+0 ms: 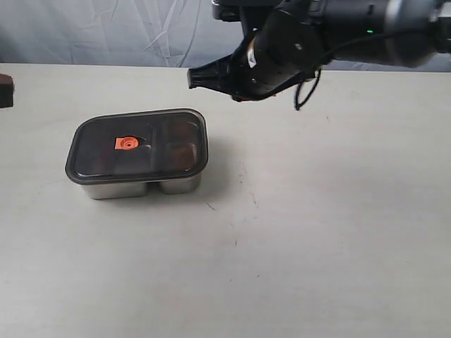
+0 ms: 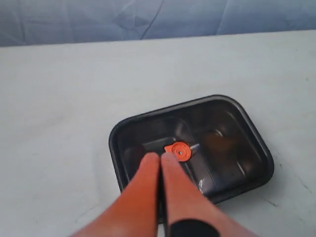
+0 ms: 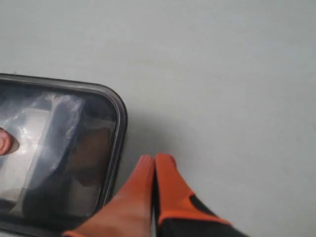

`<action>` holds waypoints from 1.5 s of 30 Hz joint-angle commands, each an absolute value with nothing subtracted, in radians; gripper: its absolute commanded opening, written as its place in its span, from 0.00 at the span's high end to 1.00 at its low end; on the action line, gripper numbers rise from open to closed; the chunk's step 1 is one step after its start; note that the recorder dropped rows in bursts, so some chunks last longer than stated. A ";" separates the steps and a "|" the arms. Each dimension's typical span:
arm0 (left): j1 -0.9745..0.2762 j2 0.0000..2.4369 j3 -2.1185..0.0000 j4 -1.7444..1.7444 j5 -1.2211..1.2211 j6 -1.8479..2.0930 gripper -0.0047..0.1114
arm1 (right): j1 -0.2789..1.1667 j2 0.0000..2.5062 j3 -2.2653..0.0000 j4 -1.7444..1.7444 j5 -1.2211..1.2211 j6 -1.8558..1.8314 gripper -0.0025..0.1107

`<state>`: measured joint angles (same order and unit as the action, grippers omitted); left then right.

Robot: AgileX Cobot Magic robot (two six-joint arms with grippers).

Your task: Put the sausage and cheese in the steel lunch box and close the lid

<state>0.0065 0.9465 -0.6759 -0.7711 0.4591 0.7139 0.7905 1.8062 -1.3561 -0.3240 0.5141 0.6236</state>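
Closed: the lid point(image 1: 137, 144) sits on the steel lunch box point(image 1: 116, 189), left of centre in the exterior view.
The left gripper point(image 2: 160, 157) and the right gripper point(image 3: 154, 159): jaws pressed together, empty; contents indistinct through tint.

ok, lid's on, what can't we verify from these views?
- Sausage, cheese: in every view the dark tinted lid hides them; only dim brownish shapes show through.
- Lid's seal on the steel lunch box: far seam unseen in exterior view; right wrist view cuts the box off at its edge.
- Left gripper: exterior view shows at most a dark scrap at the left edge.
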 commanded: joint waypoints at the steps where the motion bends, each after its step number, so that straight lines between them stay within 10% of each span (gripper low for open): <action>1: -0.003 0.743 -0.624 -0.760 0.426 0.714 0.96 | 0.778 1.616 -1.146 -0.350 0.383 0.628 0.99; 16: -0.003 0.523 -0.568 -0.674 0.382 0.705 0.96 | 0.776 1.498 -0.888 -0.367 -0.067 0.615 0.99; 29: -0.001 0.524 -0.553 -0.554 0.385 0.593 0.96 | 0.757 1.876 -1.246 -0.400 0.016 0.617 0.99; 45: -0.001 0.524 -0.510 -0.550 0.469 0.552 0.96 | 0.761 1.684 -1.236 -0.395 0.261 0.533 0.99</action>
<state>0.0065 0.5281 -0.5163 -0.5439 0.4655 0.5584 0.7613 1.7600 -1.2646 -0.3858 0.2525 0.5644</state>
